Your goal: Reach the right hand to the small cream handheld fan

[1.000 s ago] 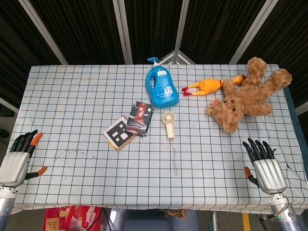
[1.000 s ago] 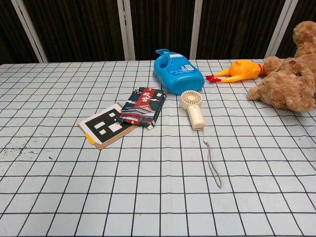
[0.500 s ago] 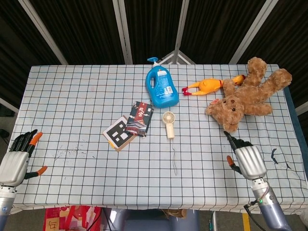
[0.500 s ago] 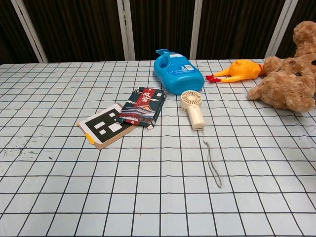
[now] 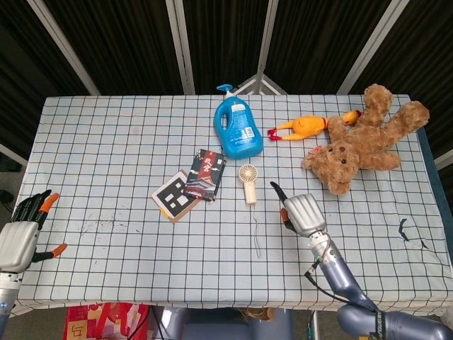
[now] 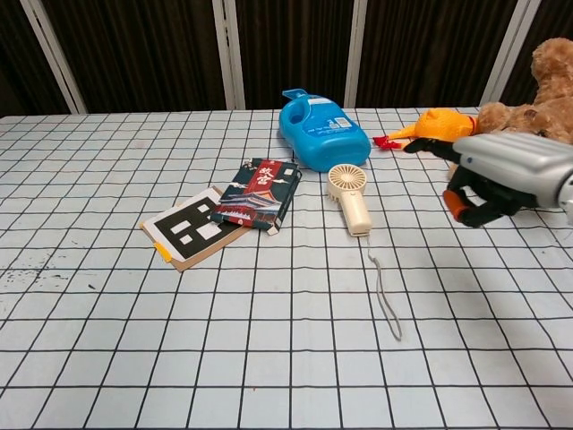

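Right hand: I see my right hand (image 5: 303, 212) just right of frame centre in the head view, above the cloth and empty. Its dark fingers (image 5: 275, 189) point toward the upper left. In the chest view it (image 6: 501, 175) enters from the right edge, silver shell, fingers loosely apart, orange-tipped thumb below.
Fan: the fan (image 5: 247, 182) lies flat at frame centre, cream plastic, round grille head toward the top of the frame, short handle toward the bottom. A thin grey cord (image 5: 257, 234) trails from the handle toward the lower edge.
Gap: hand and fan are near but apart; bare cloth lies between them.
Open room: I have bare checked cloth across the lower half of the frame and along the left side.
Table: the table (image 5: 106, 156) wears a white cloth with a dark grid; its front edge runs along the bottom of the head view.
Crowded side: a glossy blue bottle (image 5: 238, 127) lies just above the fan; a yellow rubber chicken (image 5: 303, 127) and a furry brown teddy bear (image 5: 362, 142) fill the upper right.
Left of fan: a dark printed card box (image 5: 205, 174) overlaps a flat booklet (image 5: 173, 196) with black and white squares.
Left hand: my left hand (image 5: 21, 234) sits at the lower left edge, fingers spread, holding nothing.
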You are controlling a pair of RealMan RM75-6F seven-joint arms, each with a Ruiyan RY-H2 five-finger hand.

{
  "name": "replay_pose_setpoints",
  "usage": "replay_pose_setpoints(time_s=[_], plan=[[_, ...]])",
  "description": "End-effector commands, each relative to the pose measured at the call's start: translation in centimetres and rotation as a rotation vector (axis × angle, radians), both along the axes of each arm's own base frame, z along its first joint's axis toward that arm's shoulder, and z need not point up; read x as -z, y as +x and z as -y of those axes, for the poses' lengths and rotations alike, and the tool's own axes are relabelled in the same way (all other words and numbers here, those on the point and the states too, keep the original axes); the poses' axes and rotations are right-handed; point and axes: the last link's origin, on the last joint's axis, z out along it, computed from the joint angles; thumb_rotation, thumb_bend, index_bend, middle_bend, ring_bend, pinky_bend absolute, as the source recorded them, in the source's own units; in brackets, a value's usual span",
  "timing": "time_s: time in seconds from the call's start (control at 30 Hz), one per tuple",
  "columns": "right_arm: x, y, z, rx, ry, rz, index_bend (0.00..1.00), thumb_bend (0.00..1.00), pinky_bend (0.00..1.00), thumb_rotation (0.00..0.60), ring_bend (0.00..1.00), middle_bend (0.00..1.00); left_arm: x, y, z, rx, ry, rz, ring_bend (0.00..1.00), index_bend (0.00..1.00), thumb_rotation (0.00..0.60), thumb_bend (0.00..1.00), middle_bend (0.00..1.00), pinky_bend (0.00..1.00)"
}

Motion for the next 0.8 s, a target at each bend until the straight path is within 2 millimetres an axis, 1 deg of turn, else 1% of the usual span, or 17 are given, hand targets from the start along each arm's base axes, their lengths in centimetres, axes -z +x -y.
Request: replay_pose_setpoints(time_s=[0.03, 0.23, 0.4, 0.8], plan=[[1.8, 1.0, 1.3, 0.016, 0.024, 0.002, 0.00, 0.69, 0.87, 0.600, 0.87, 0.79, 0.0, -0.1, -0.1, -0.006, -0.004, 0.007, 0.00, 0.00, 0.600, 0.09, 0.00, 0.00], [3.8, 1.6, 2.1, 0.037, 0.052, -0.004, 0.00, 0.69, 0.87, 0.600, 0.87, 0.79, -0.2, -0.1, -0.2, -0.014, -0.005, 0.026, 0.00, 0.00, 0.600, 0.09, 0.00, 0.00], [4.9, 2.1, 2.5, 0.052, 0.064, 0.006, 0.00, 0.69, 0.87, 0.600, 0.87, 0.79, -0.2, -0.1, -0.2, -0.015, -0.011, 0.032, 0.00, 0.00, 0.600, 0.09, 0.00, 0.00], [6.3, 1.9, 2.6, 0.076, 0.086, -0.020, 0.00, 0.69, 0.87, 0.600, 0.87, 0.79, -0.2, -0.1, -0.3, -0.015, -0.014, 0.039, 0.00, 0.00, 0.600, 0.09, 0.00, 0.00]])
